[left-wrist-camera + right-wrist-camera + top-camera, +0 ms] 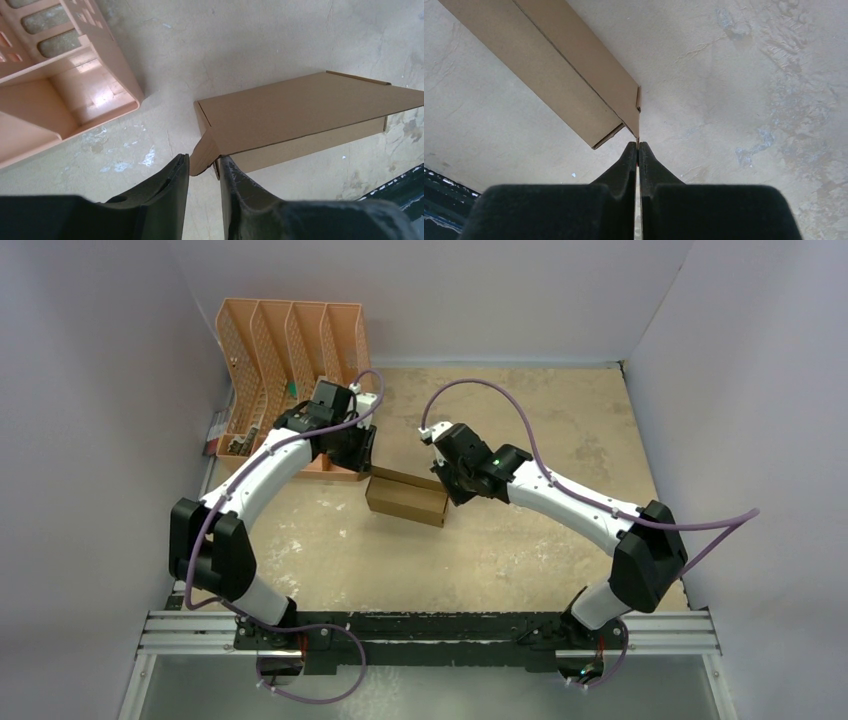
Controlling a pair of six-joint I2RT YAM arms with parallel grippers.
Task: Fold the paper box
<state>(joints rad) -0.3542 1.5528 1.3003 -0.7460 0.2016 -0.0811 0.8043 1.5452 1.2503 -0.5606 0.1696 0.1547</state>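
My right gripper (638,146) is clenched on the thin end flap of the paper box (405,498). My left gripper (204,162) straddles the opposite corner tab; I cannot tell whether it pinches. The box is mid-bench (500,560), between my grippers, with the orange file organiser (285,340) beyond.

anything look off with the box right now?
Yes: at the end of the paper box nearest the left gripper, a triangular flap sticks out past the lid corner, untucked, in the gap between the open fingers. The right gripper is shut on the thin cardboard edge at the other end. No tears visible.
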